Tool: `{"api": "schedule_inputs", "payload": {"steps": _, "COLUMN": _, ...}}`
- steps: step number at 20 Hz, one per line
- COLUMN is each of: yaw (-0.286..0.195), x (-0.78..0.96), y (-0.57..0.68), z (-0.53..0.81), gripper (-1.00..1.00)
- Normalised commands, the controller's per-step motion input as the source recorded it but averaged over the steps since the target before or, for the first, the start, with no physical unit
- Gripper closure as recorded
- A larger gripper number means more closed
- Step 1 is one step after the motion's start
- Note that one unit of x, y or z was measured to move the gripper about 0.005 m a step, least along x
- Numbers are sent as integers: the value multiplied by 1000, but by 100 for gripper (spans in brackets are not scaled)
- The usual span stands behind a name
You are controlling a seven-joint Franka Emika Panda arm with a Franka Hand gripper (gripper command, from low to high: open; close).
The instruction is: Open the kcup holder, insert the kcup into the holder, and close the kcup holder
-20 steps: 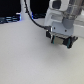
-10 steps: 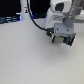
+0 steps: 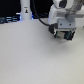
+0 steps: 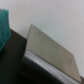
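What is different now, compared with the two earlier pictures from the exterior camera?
The arm has moved. The white robot arm with its dark tool remains at the exterior view's right, low over the pale table, with a clear shift up and to the right. Nothing was visibly grasped or released. The white column at the back stayed in place.

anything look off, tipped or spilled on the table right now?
Nothing stands out. In the exterior view the gripper sits low over the pale table, and no spill or tipped item is visible. The white column at the back stands upright. The wrist view is too blurred to judge much beyond the grey face of the gripper.
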Motion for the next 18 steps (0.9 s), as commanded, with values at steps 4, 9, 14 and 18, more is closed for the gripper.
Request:
{"api": "schedule_inputs", "payload": {"steps": 4, "yaw": 84, "x": -724, "y": 419, "z": -7, "gripper": -100}}
{"api": "schedule_inputs", "payload": {"steps": 9, "yaw": 88, "x": -726, "y": 400, "z": -12, "gripper": -100}}
{"api": "schedule_inputs", "payload": {"steps": 14, "yaw": 97, "x": -675, "y": 387, "z": 6, "gripper": -100}}
{"api": "schedule_inputs", "payload": {"steps": 18, "yaw": 92, "x": -583, "y": 405, "z": 76, "gripper": -100}}
